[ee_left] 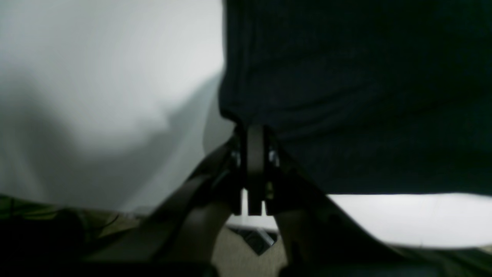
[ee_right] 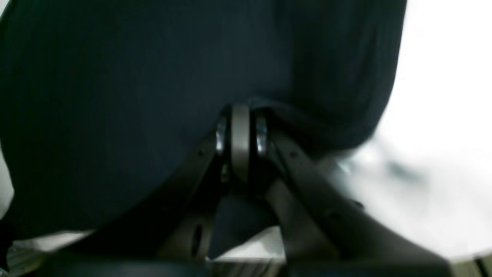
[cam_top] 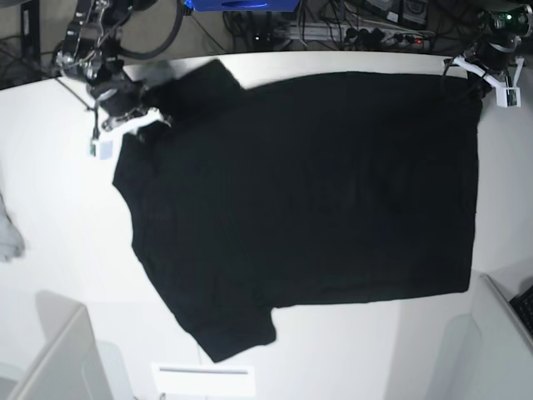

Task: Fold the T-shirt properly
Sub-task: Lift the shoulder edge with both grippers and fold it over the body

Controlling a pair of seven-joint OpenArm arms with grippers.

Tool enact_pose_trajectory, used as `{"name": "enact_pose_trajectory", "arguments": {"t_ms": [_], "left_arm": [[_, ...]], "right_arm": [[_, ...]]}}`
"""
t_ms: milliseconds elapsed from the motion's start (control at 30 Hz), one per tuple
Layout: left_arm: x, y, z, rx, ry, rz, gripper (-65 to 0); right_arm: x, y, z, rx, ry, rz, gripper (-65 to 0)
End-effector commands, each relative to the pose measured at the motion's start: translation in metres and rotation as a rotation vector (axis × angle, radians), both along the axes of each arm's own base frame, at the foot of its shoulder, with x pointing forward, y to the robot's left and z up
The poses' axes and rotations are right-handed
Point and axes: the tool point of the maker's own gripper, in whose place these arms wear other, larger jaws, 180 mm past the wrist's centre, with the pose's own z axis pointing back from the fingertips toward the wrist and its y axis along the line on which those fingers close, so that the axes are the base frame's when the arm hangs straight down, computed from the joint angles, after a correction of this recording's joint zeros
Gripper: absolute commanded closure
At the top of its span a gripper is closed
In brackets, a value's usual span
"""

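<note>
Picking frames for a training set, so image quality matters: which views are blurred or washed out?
Left wrist: soft all over, T-shirt nearly featureless. Right wrist: equally blurred, table blown out white. Base: sharpest, though the shirt reads as flat black.

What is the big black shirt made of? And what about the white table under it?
The T-shirt looks like soft, matte knit cloth: it lies limp, with gentle wrinkles and a smooth look in the wrist views, probably cotton, though I can't be sure. The table looks hard and smooth, with a plain white finish that shows soft shadows; it might be laminate or painted board.
</note>
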Motion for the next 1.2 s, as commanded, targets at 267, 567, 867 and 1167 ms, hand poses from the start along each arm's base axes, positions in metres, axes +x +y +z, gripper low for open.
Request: {"name": "enact_pose_trajectory", "arguments": {"t_ms": [267, 567, 867, 1167], "left_arm": [[0.02, 0.008, 0.015, 0.014, -0.074, 0.039, 0.0], [0.043, 0.016, 0.026, 0.022, -0.137, 0.09, 0.0], [0.059, 0.016, 0.026, -0.002, -0.096, 0.1, 0.0], [0.068, 0.033, 0.036, 0.014, -0.122, 0.184, 0.0]], "right_arm": [[0.05, 0.006, 0.037, 0.01, -0.099, 0.047, 0.0], [0.075, 0.007, 0.032, 0.039, -0.095, 0.044, 0.0], [0.093, 0.008, 0.025, 0.066, -0.082, 0.037, 0.0], [0.116, 0.009, 0.028, 0.085, -0.098, 0.035, 0.0]]}}
